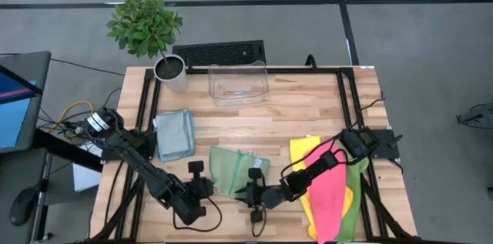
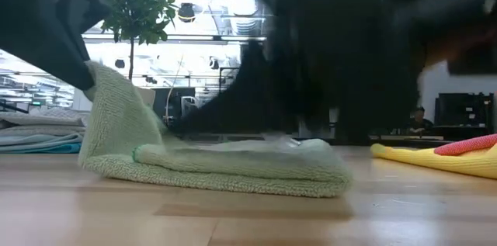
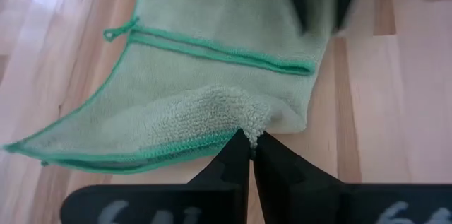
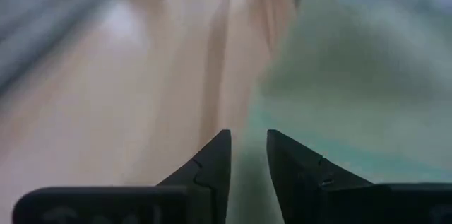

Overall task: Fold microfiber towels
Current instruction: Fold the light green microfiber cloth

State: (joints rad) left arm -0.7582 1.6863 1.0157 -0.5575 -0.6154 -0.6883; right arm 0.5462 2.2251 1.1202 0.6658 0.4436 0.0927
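Pale green towel (image 1: 233,168) lies near the front edge of the bench (image 1: 293,121), about mid-width, partly folded. Its long axis runs roughly left to right, tilted a little, and the dark green hemmed edge shows on its right side in the high view.

Left gripper (image 3: 251,139) is at the towel's front left corner, jaws pinched together on a bunched bit of hem; the left wrist view shows the fabric gathered right at the fingertips. Right gripper (image 4: 247,146) is at the towel's front right edge, jaws narrow with a slim gap; cannot tell if any cloth is caught between them.

The low view shows what the overhead does not: the left side of the towel (image 2: 116,122) is lifted off the wood into a raised flap, the rest lying flat in a thick layer.

A folded light blue towel (image 1: 174,133) sits on the left of the bench, well apart. On the right a pile: pink towel (image 1: 327,198) on top, yellow towel (image 1: 304,155) and lime green towel (image 1: 356,198) under it.

Clear plastic bin (image 1: 238,82) at the back centre, potted plant (image 1: 146,28) at the back left corner. Bench is light wood planks; grey floor around it, an office room behind in the low view.
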